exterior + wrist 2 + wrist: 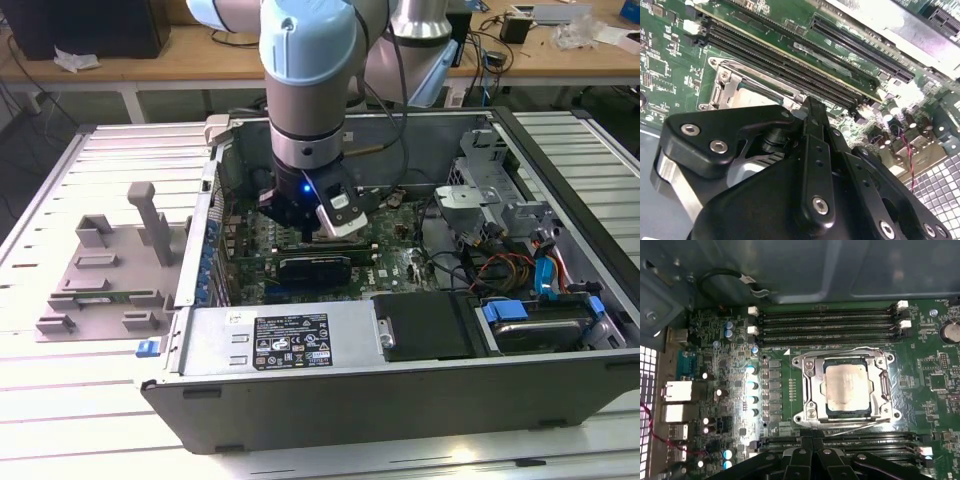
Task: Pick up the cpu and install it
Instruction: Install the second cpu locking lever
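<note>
The cpu (847,388) is a pale silver square lying flat inside the metal-framed socket (807,390) on the green motherboard, seen in the first wrist view. In the second wrist view the cpu (757,90) shows partly behind the black gripper body. My gripper (812,441) hovers above the board beside the socket, over the nearer memory slots, and does not touch the cpu. Its fingers are drawn together with nothing between them. In the exterior view the gripper (310,225) reaches down into the open computer case.
A grey plastic tray (105,270) with upright blocks lies at the exterior view's left, outside the case. The power supply (290,338), a black drive (425,325) and drive cage with cables (510,230) crowd the case. Memory slots (827,322) flank the socket.
</note>
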{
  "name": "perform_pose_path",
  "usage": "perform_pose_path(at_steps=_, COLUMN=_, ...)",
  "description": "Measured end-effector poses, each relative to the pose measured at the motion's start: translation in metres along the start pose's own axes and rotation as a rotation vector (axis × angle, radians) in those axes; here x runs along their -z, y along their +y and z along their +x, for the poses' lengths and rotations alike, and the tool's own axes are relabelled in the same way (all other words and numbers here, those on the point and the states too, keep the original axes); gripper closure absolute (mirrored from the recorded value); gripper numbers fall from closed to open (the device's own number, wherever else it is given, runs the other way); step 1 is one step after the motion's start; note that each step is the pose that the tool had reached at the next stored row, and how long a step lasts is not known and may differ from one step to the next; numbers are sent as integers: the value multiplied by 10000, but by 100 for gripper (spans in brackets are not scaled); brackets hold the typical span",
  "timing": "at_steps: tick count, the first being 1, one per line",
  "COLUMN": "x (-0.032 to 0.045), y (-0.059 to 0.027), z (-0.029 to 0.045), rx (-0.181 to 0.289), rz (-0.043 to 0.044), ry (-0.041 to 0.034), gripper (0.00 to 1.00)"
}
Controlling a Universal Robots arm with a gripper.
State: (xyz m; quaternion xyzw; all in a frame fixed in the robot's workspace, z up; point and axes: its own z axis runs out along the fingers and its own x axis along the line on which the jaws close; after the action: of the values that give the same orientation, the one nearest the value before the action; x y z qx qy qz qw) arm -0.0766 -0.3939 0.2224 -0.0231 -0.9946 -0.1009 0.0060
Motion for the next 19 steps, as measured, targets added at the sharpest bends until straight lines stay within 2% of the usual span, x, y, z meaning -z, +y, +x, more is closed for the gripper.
perform_pose_path(at_steps=5, x=-39, y=-10, z=-1, rx=-325, rz=-327, ry=-51, gripper=89)
perform_pose_path(at_steps=7, x=-53, y=-25, z=-2, rx=-413, rz=-421, ry=-65, gripper=89)
perform_pose_path(at_steps=10, x=-65, y=-82, z=-4, rx=-541, rz=-456, ry=-62, gripper=89)
perform_pose_path(at_steps=13, x=-60, y=-152, z=-8, rx=-560, rz=-579, ry=-52, gripper=89)
perform_pose_path(at_steps=15, x=-62, y=-169, z=-8, rx=-561, rz=-710, ry=-43, gripper=89)
perform_pose_path(at_steps=17, x=-81, y=-181, z=-5, rx=-560, rz=-1065, ry=-16, gripper=89)
perform_pose_path(at_steps=18, x=-100, y=-190, z=-3, rx=-563, rz=-1166, ry=-9, gripper=89)
perform_pose_path(at_steps=19, x=-115, y=-195, z=-3, rx=-573, rz=-1204, ry=-11, gripper=89)
